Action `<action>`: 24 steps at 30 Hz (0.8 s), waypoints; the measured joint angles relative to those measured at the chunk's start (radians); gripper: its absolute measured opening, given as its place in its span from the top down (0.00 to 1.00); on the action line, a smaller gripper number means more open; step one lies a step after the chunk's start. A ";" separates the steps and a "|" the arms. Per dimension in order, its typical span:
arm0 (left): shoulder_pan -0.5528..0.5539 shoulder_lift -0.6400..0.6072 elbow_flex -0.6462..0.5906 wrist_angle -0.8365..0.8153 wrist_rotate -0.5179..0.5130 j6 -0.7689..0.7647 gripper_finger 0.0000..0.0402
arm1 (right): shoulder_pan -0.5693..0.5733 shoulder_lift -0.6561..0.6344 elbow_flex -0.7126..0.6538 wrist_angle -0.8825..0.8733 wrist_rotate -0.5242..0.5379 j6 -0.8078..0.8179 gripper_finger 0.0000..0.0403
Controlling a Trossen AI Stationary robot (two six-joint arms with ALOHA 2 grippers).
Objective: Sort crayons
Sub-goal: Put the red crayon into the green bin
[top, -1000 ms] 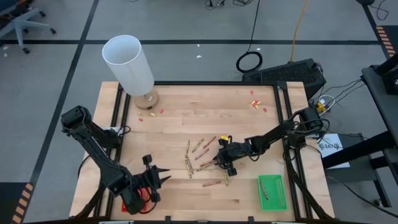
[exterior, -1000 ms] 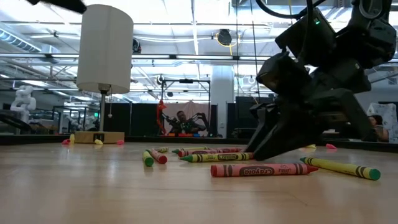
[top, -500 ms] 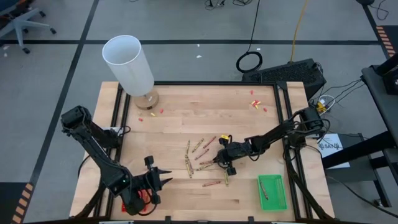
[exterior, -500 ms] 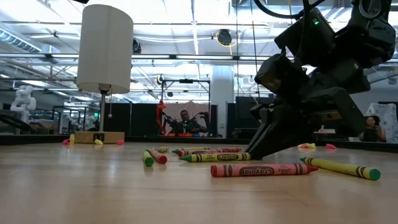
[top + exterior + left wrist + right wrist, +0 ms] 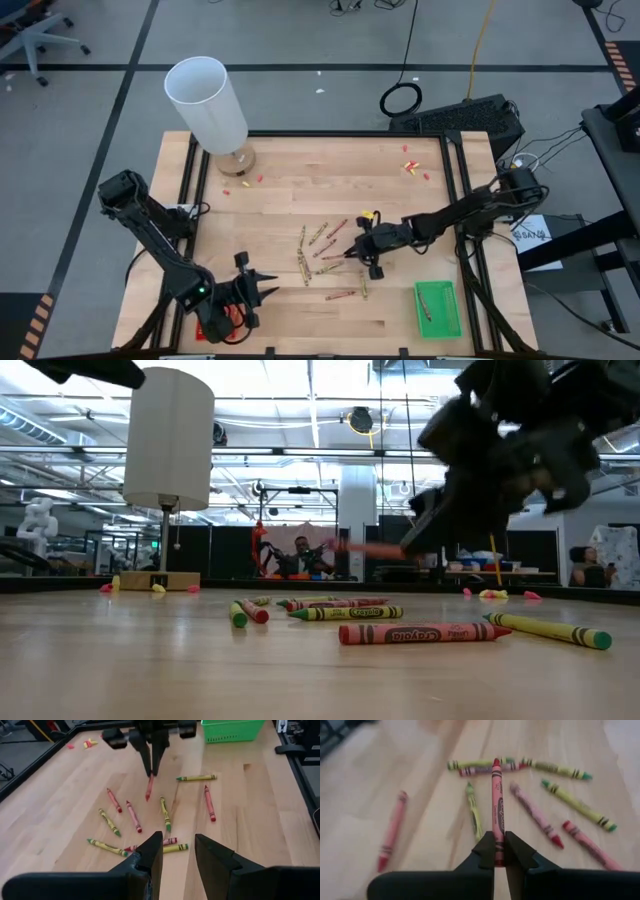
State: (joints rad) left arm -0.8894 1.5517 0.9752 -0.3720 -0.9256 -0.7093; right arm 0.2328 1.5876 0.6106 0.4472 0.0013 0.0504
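Note:
Several crayons, red and yellow-green, lie scattered on the wooden table's middle [image 5: 318, 245], [image 5: 425, 632], [image 5: 132, 815]. My right gripper [image 5: 352, 251] hangs above them, shut on one red crayon [image 5: 497, 800], which also shows in the left wrist view [image 5: 149, 787] and blurred in the low view [image 5: 365, 548]. My left gripper [image 5: 268, 292] is open and empty near the table's front edge, left of the crayons, its fingers [image 5: 152, 857] pointing toward them. My right gripper pinches the red crayon's near end [image 5: 496, 847] between its two fingertips. The crayon lies along the fingers and sticks out beyond them toward the table's left. It is lifted clear of the table, about level.
A green tray [image 5: 437, 307] holding one crayon stands at the front right. A white cylinder on a wooden foot [image 5: 207, 100] stands at the far left. Small red and yellow scraps lie near it [image 5: 240, 183] and at the far right [image 5: 411, 167]. Black rails frame the table [image 5: 455, 190].
My right gripper, which stood with its fingertips down among the crayons, has risen and levelled out with the red crayon, which is now lifted clear of the table. The other crayons have stayed where they were.

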 joint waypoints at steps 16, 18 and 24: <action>0.000 0.000 -0.017 0.145 -0.049 0.171 0.72 | 0.173 -0.208 0.001 0.067 0.002 0.042 1.00; 0.000 0.000 -0.017 0.154 -0.049 0.174 0.72 | 0.195 -0.198 0.001 0.110 0.031 0.041 1.00; 0.000 0.000 -0.017 0.162 -0.051 0.175 0.72 | 0.237 -0.198 0.000 0.150 0.108 0.017 1.00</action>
State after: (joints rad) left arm -0.8894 1.5517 0.9581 -0.2103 -0.9764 -0.5343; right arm 0.4701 1.3901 0.6106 0.5970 0.1095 0.0677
